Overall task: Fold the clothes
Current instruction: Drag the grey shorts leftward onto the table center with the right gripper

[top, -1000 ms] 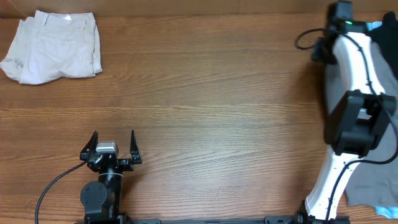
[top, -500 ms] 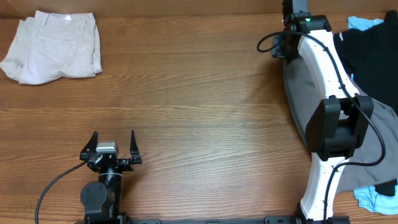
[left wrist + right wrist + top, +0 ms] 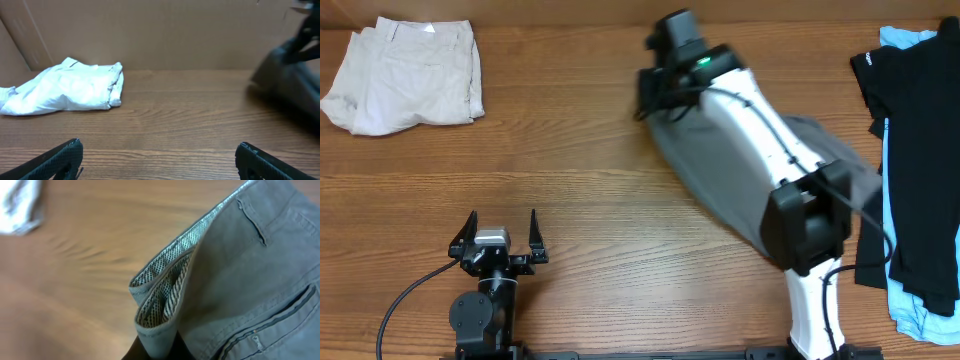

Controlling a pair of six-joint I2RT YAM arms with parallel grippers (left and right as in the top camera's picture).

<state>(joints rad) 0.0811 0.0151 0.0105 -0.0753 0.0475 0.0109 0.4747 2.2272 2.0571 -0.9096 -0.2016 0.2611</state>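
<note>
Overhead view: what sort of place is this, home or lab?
Probably a robot lab bench, not a home: left arm and right arm mounted at the edge of a wood-grain table, brown board behind it, and, staged at the sides, cream shorts far left, black garments right.

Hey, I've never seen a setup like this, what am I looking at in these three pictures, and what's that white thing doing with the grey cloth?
These are two robot arms at a wooden table. One picture looks straight down from above; the other two come from small cameras on each arm's wrist. The left tool rests near the front edge, its two fingers wide open, holding nothing. The white arm is the right one; the right tool is shut on the waistband of grey shorts. Cream shorts lie at the far left corner. A black garment and light blue cloth are heaped at the right edge.
</note>
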